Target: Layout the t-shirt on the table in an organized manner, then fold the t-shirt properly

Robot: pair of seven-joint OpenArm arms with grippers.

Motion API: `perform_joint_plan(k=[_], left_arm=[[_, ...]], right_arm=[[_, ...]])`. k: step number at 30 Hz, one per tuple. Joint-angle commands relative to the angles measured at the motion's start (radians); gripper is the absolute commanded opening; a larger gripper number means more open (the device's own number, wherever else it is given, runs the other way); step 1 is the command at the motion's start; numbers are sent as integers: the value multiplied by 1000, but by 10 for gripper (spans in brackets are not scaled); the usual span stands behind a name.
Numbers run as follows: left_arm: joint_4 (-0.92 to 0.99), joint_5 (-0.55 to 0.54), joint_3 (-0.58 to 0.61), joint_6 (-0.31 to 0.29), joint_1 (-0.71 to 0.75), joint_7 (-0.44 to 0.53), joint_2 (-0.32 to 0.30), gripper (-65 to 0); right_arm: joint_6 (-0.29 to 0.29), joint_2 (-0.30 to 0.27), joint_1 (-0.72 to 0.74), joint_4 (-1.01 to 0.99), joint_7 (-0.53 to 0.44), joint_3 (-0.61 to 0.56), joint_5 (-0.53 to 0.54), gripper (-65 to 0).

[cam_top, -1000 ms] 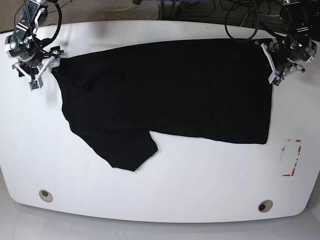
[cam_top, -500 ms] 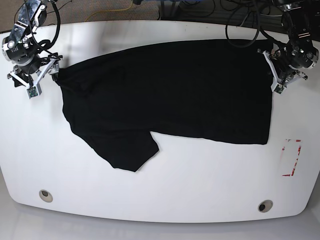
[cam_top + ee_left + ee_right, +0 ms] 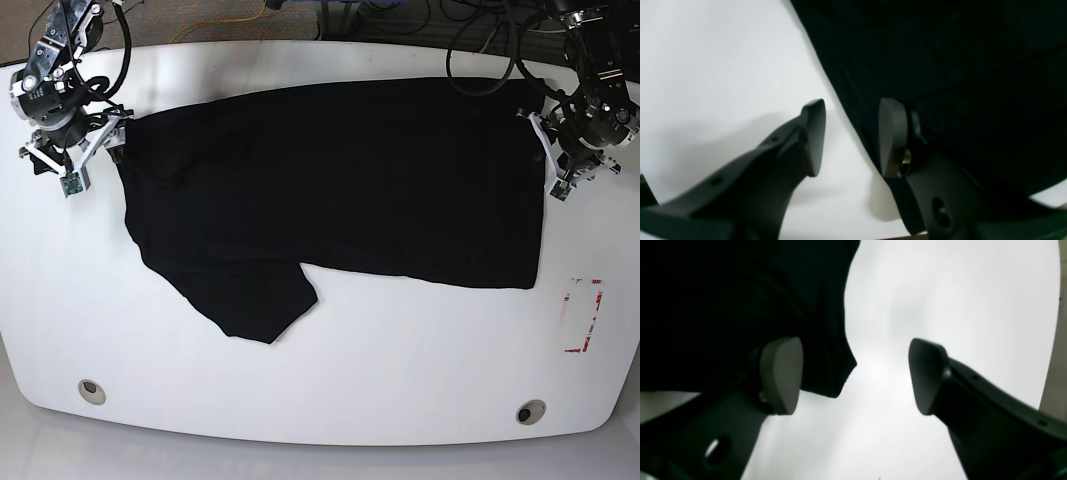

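Note:
The black t-shirt point(image 3: 340, 180) lies spread across the white table point(image 3: 380, 360), one sleeve point(image 3: 255, 300) pointing toward the near edge. My left gripper point(image 3: 556, 165) is at the shirt's right edge. In the left wrist view this left gripper point(image 3: 850, 133) is open; one finger point(image 3: 892, 136) is over the t-shirt point(image 3: 957, 66) and the other over bare table, with nothing clamped. My right gripper point(image 3: 88, 148) is at the shirt's left end. The right wrist view shows that right gripper point(image 3: 853, 373) wide open, a corner of the t-shirt point(image 3: 830, 373) loose between its fingers.
Two round grey grommet holes point(image 3: 91, 390) point(image 3: 530, 411) sit near the table's front edge. A small red-outlined rectangle mark point(image 3: 583, 315) is at the right. Cables hang behind the table's far edge.
My left gripper has opened and let go of the shirt's right edge, shifting slightly toward the near side. The right gripper stays open and has risen and shifted a little.

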State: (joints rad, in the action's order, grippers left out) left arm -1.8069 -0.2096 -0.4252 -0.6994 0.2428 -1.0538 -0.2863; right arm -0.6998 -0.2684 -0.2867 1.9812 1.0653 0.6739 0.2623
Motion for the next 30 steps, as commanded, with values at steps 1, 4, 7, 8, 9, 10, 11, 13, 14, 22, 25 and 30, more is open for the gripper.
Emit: perform_joint_plan(k=[1,4,7,8,9,10,11,13,14,22,25,30], left_arm=[[-23,-4,-7,1,-7,13,-12,-399],[-23,-3,-7,1,-15,13,-12,-399],[-23,-3,-8,1,-18,13,-14,-399],[-23,-3,-8,1,-18,13,-14,-399],[-23,-3,-8,1,-18,13,-14,-399],[-23,-3,-8,1,-18,13,-14,-399],[-23,-3,-8,1,-18,13,-14,-399],[-23,-3,-8,1,-18,13,-14,-399],[-23,-1,-8,1,-18,13,-14,-399],[-23,-1,-10,1,-30,17,-14,-399],[-24,-1,-18,1,-58,17,-12,-399],[-24,-1,-59,1,-99,16,20,-399]], right_arm=[[2,-25,-7,-9,-12,19,-5,-176],[2,-30,-12,-18,-12,60,-21,-176],[2,-29,-7,-18,-12,77,-28,-176],[2,-29,-7,-18,-12,77,-28,-176],[2,-29,-7,-16,-12,77,-25,-176],[2,-29,-6,-15,-12,77,-21,-176],[2,-29,-3,-15,-12,73,-10,-176],[2,-29,10,-15,-12,54,10,-176],[2,-29,17,-13,-12,45,18,-176],[2,14,68,-1,-12,-47,65,-176],[2,42,114,-6,-12,-59,36,-176],[2,99,192,-9,-12,-64,-74,-176]])
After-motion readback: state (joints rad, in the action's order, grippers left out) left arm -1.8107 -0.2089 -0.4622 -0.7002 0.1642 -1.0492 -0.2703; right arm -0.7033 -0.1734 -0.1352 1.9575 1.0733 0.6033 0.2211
